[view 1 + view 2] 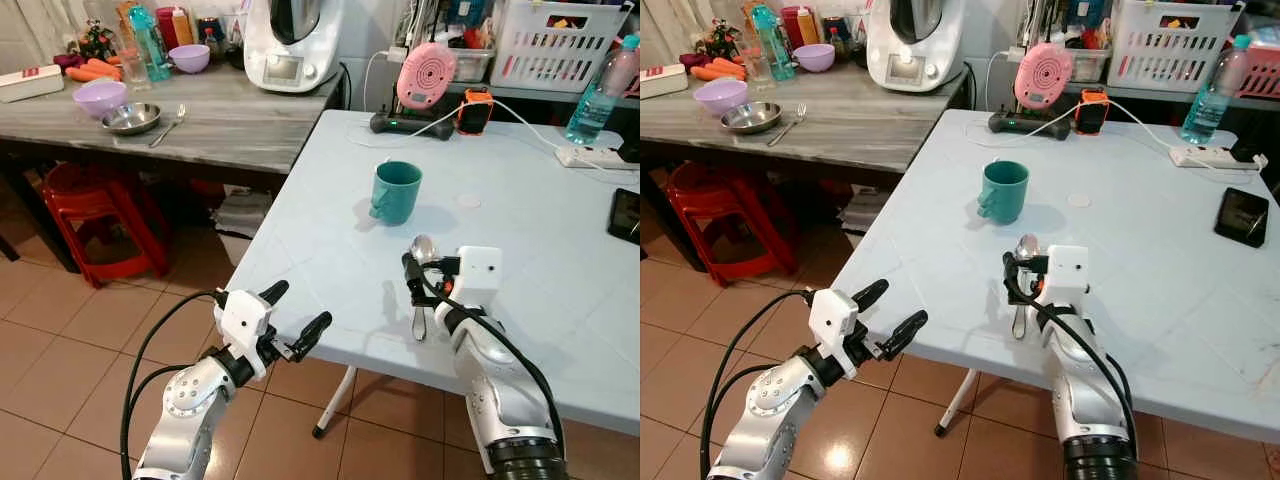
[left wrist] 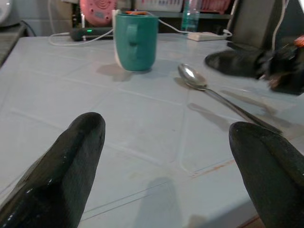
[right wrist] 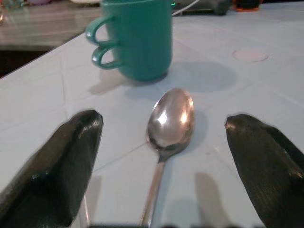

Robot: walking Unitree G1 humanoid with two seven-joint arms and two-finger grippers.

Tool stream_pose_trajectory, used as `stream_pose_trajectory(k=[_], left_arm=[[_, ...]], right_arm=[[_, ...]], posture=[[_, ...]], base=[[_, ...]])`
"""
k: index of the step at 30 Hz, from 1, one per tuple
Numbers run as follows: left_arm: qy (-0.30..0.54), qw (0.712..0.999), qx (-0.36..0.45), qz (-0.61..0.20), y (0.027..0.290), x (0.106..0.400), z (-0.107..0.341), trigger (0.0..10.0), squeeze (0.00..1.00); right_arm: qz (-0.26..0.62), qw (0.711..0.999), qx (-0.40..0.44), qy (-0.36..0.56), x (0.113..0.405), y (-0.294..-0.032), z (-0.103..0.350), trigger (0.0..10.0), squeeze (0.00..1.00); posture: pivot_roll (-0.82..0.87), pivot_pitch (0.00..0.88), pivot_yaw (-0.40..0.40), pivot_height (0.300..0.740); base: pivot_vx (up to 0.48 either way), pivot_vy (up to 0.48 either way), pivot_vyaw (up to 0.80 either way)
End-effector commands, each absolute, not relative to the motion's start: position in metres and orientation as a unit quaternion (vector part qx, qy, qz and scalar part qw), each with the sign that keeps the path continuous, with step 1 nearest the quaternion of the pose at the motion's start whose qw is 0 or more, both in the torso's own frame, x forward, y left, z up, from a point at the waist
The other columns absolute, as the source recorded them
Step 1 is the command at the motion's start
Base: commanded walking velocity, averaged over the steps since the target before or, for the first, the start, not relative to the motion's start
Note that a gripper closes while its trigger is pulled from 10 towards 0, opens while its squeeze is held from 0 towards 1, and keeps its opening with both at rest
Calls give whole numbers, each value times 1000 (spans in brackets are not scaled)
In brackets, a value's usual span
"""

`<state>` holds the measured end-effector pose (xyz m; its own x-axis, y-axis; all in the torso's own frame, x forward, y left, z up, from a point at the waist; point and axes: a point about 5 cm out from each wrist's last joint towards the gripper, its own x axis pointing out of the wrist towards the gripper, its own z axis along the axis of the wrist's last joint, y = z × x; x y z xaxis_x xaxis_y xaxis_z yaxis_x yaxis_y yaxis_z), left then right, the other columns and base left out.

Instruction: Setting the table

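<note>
Right gripper (image 3: 164, 156) jaws spread, straddling spoon (image 3: 168, 128) on table (image 1: 560, 270).

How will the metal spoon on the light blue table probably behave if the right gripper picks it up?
The spoon looks like polished metal, so it is probably stiff but slippery between the black fingers. It lies flat on the table, so its thin handle may be hard to get under. The open right gripper straddles it; a slight push could slide it.

Shiny metal spoon (image 3: 170, 118), glossy teal mug (image 1: 395, 192)
</note>
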<state>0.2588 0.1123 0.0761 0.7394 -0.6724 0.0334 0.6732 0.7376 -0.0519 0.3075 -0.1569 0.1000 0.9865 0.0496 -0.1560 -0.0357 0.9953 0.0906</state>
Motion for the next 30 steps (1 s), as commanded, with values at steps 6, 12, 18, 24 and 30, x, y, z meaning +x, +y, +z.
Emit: stream_pose_trajectory(k=[6,12,18,24,30], left_arm=[[-15,926,-29,-376,110,259,81,10000,0],[-16,923,-30,-382,107,260,81,10000,0],[-15,921,-29,-388,105,260,81,10000,0],[-15,917,-30,-397,103,259,81,10000,0],[-14,916,-29,-400,103,259,80,10000,0]], right_arm=[[17,992,52,117,314,-150,91,10000,0],[12,989,54,134,323,-144,87,10000,0],[9,987,59,147,327,-141,84,0,0],[7,984,51,171,327,-141,76,0,0],[1,982,44,185,326,-143,70,0,0]], posture=[[-28,0,25,740],[-37,0,29,740],[-39,0,29,740],[-33,0,25,740],[-31,0,25,740]], base=[[0,0,0],[0,0,0],[0,0,0],[0,0,0],[0,0,0]])
